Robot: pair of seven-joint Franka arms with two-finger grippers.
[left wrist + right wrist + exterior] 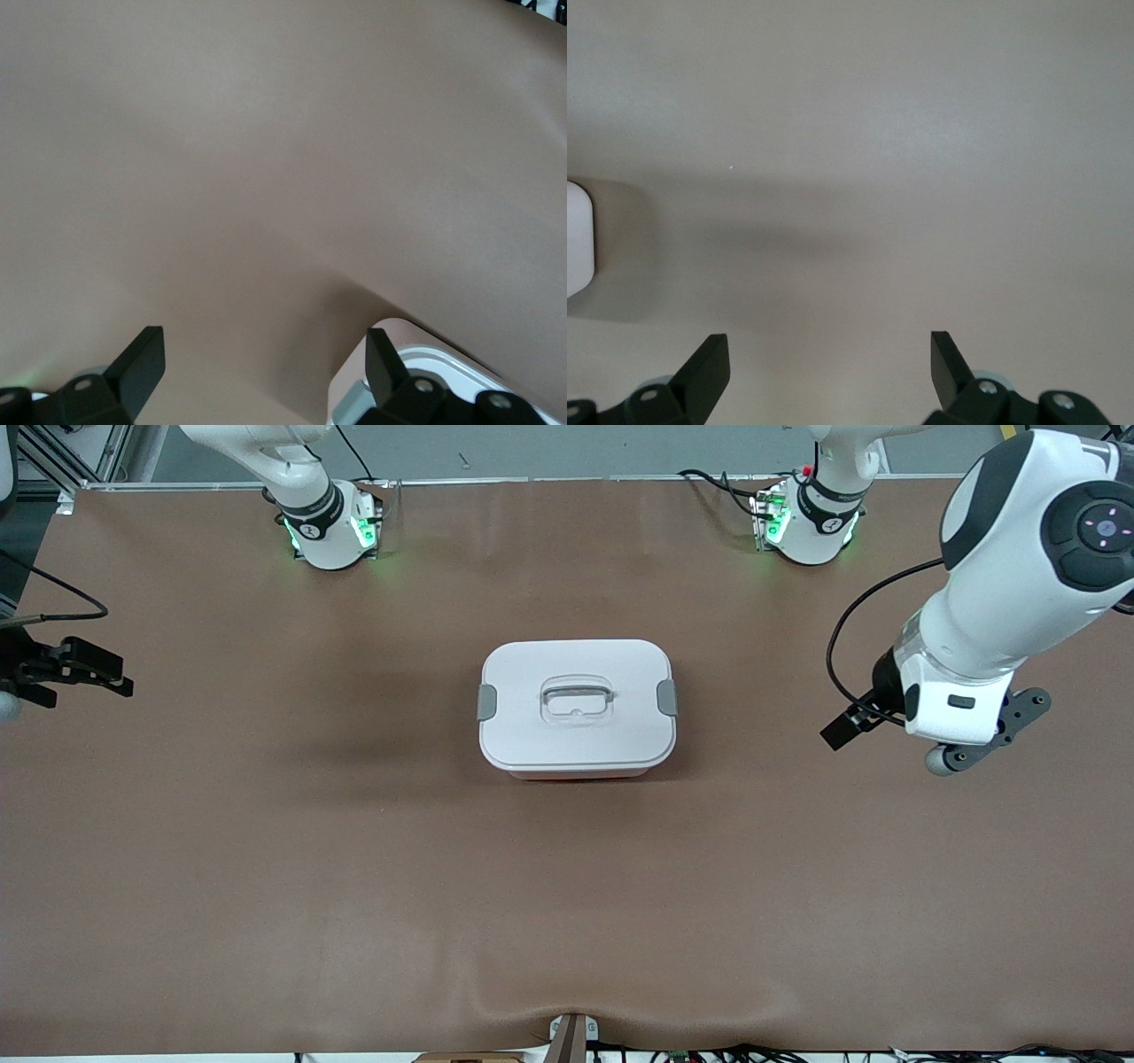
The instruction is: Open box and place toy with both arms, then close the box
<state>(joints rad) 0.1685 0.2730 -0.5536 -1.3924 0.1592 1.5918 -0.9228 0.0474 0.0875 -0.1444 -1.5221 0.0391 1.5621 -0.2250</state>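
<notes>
Box (577, 705) sits closed, well apart from both grippers' spread fingers (142, 363).

Brown table cover (266, 868), black cables (709, 1054) along its near edge

Soft overhead light; front view sharp, wrist views softer.

The table (266, 850) is unevenly bright, with soft patches of glare. The box (576, 704) throws a faint, diffuse shadow toward the right arm's end. Green lamps glow at both arm bases. In the wrist views the black fingers (140, 363) (709, 367) look slightly blurred, perhaps out of focus, with broad soft shadows.
</notes>
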